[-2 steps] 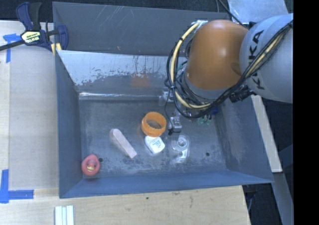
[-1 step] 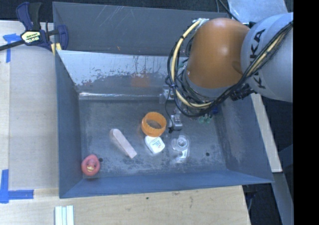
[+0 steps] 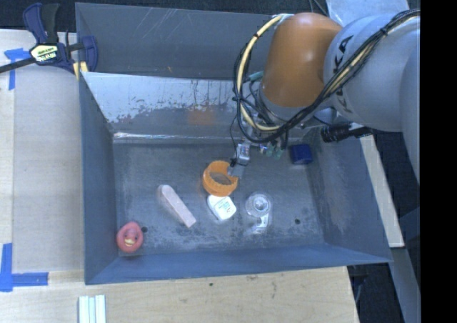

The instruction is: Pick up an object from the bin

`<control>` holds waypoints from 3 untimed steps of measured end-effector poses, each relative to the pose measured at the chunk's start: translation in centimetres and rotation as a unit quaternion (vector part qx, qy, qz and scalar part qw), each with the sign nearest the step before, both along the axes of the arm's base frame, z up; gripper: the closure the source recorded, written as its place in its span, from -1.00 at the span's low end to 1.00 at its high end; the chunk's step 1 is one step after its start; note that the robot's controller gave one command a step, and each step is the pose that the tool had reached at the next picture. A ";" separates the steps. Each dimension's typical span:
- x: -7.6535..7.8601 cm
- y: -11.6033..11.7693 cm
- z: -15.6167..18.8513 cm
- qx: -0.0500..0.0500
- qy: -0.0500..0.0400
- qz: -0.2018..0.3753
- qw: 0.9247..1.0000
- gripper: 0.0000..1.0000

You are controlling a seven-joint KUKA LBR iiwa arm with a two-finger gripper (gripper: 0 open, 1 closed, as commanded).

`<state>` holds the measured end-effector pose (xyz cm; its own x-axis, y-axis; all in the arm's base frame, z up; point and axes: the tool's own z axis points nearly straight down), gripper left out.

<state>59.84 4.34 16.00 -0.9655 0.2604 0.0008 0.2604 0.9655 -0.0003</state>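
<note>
My gripper (image 3: 240, 155) reaches down from under the orange wrist cover into the middle of the bin. Its tip is just above and to the right of an orange ring-shaped cup (image 3: 218, 179) that lies on the bin floor, close to or touching its rim. Right in front of the orange cup lies a small white bottle-like thing (image 3: 222, 207) with a greenish label. A clear plastic cup (image 3: 258, 210) lies to the right of the white thing.
A pale pink oblong block (image 3: 176, 205) lies left of the middle. A red-pink ball (image 3: 129, 237) sits in the front left corner. A small blue thing (image 3: 300, 154) rests by the right wall, under the arm's cables.
</note>
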 end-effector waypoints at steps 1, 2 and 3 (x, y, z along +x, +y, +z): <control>-0.9 0.7 -1.9 0.000 -0.003 0.114 0.993 -1.00; 0.2 2.2 -4.8 0.001 -0.002 -0.050 0.999 -1.00; 0.5 0.1 -8.9 0.000 -0.004 0.022 1.000 -1.00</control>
<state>60.36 4.39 7.05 -0.9761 0.2172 -0.0073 0.2172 0.9761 0.0024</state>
